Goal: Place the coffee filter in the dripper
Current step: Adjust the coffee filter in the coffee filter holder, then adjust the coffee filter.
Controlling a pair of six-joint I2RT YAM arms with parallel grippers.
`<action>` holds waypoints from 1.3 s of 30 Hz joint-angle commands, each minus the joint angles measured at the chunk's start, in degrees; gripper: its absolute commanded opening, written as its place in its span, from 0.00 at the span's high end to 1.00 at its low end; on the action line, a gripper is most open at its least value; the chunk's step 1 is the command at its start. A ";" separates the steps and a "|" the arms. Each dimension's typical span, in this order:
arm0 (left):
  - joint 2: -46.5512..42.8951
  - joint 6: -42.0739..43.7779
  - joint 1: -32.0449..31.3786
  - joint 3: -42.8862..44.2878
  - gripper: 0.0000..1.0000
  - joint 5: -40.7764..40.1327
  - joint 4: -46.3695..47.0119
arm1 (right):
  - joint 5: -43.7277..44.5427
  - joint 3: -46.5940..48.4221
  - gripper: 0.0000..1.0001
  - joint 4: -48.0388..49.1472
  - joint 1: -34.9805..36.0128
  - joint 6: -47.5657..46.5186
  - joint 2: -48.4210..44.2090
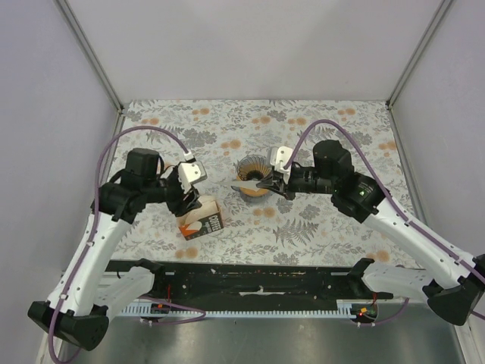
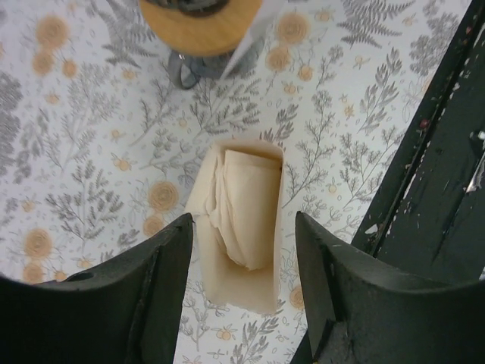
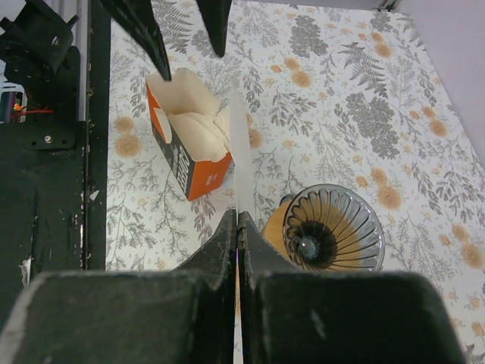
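Observation:
My right gripper [image 3: 238, 217] is shut on the coffee filter [image 3: 242, 152], a thin white sheet seen edge-on and sticking straight out from the jaws. From above, the coffee filter [image 1: 244, 184] hangs at the near-left side of the dripper [image 1: 255, 173], with the right gripper [image 1: 262, 184] beside the rim. The dripper [image 3: 333, 227] is a dark ribbed see-through cone on a tan ring, just right of my fingers. My left gripper [image 2: 242, 224] is open above the opened carton [image 2: 227, 282], with nothing between its fingers.
The orange, white and black carton [image 1: 201, 220] lies on the floral mat near its front edge, its open end showing more folded filters [image 2: 246, 216]. A black rail [image 1: 258, 277] runs along the near edge. The left gripper's fingertips [image 3: 151, 34] show above the carton [image 3: 186, 148].

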 commanded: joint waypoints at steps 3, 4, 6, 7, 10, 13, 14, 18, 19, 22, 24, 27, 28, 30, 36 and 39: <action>-2.34 -1.94 -0.13 15.66 0.38 9.48 -5.27 | -5.47 5.18 1.00 -7.75 -0.09 -1.16 -3.74; -3.65 -2.81 -0.04 16.56 0.39 10.27 -3.61 | -5.73 5.45 1.00 -8.19 -0.09 -1.17 -4.53; -6.02 -7.89 -0.13 16.57 0.45 11.60 1.64 | -6.78 5.71 1.00 -7.94 0.00 0.14 -5.93; -7.08 -13.92 -0.13 15.78 0.48 11.16 5.51 | -6.27 5.54 1.00 -6.11 0.08 2.33 -6.99; -8.84 -31.33 -0.13 12.62 0.51 7.13 15.27 | 8.00 2.65 1.00 6.17 0.52 12.17 -11.20; -8.59 -46.38 -0.04 11.30 0.50 3.53 23.54 | 24.19 -2.97 1.00 21.11 1.31 18.07 -16.48; -8.32 -50.07 -0.04 11.21 0.50 2.21 26.17 | 26.50 -4.47 1.00 24.12 1.49 18.34 -17.18; -8.76 -57.57 -0.13 9.81 0.48 -1.93 35.23 | 31.80 -7.03 1.00 31.42 4.82 13.44 -17.45; -9.28 -58.54 -0.13 9.19 0.47 -1.50 37.77 | 29.71 -8.08 1.00 32.83 5.09 12.73 -17.89; -9.20 -58.73 -0.13 8.31 0.44 2.27 39.99 | 22.41 -8.09 1.00 33.38 5.18 12.89 -18.25; -9.02 -54.36 -0.13 8.04 0.44 3.94 40.43 | 16.53 -6.08 1.00 30.23 5.18 12.64 -18.16; -10.69 -43.03 -0.04 7.08 0.44 9.91 42.36 | 6.86 -2.30 1.00 23.64 5.01 11.67 -18.16; -11.83 -39.34 -0.13 6.46 0.44 12.71 43.07 | 4.66 -1.33 1.00 21.62 5.27 11.41 -18.33; -13.59 -35.36 -0.13 5.06 0.41 17.72 44.30 | 1.57 0.17 1.00 19.23 5.09 11.58 -18.86; -13.16 -38.40 -0.22 1.89 0.36 24.86 47.89 | -10.90 1.14 1.00 17.29 5.09 14.12 -19.22; -12.28 -43.59 -0.66 0.49 0.36 27.41 54.39 | -13.20 2.37 1.00 17.38 5.09 15.27 -17.90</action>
